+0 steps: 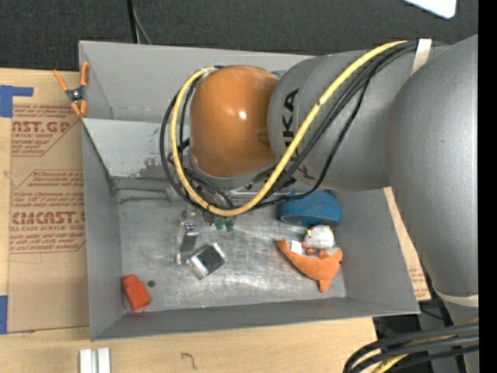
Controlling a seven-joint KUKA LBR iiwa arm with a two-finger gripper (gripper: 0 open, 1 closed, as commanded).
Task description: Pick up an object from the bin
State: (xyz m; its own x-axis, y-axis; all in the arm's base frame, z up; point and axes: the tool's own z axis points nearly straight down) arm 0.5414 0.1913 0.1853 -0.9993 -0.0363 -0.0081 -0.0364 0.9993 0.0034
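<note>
The nearest thing to the claw (188, 247) is a small dark block (206, 260) with a pale face. It lies on the bin (101, 208) floor, turned askew, just beside the claw on its lower right in the view and perhaps touching it. It is not clearly inside the claw. I cannot tell whether the claw is spread or pressed together, as the arm's orange cover (229, 119) hides much of it.

The block looks light, stiff and hard-edged, so it is probably not fragile. It may well skid on the bare metal if nudged. Its two opposite flat sides seem the best place to take hold, with the claw turned to match its slant.

Further right of the claw lie an orange toy (314, 261) and a blue roll (311, 207). An orange cube (136, 292) sits well off to the claw's lower left.
</note>
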